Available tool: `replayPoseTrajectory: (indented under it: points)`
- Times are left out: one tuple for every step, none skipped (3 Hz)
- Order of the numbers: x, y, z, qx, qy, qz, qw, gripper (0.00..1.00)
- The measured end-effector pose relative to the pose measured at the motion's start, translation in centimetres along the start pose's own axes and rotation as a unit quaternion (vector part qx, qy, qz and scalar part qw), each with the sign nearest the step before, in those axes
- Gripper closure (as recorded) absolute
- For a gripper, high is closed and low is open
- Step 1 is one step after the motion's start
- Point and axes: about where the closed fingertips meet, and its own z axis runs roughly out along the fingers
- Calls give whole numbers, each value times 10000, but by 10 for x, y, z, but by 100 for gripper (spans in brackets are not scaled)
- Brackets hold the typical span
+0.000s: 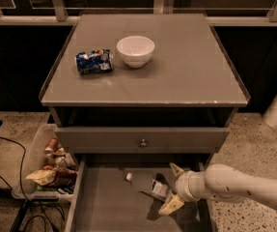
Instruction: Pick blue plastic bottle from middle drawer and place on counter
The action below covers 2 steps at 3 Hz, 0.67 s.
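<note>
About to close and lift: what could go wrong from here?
The end effector, open in the middle drawer, seems to straddle only one end of the blue plastic bottle, which may pivot. Lifting could clip the drawer front above. On the counter, steer clear of the bowl and crushed can.

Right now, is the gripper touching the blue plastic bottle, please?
Cannot tell. In the camera view the gripper straddles the blue plastic bottle in the middle drawer, hiding its right end.
</note>
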Motion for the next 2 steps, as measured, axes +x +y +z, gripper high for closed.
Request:
replayPoseTrajectory:
  points:
    - [0,3,25,41,54,-189,9998,0]
    - [7,-3,43,86,41,-200,9998,0]
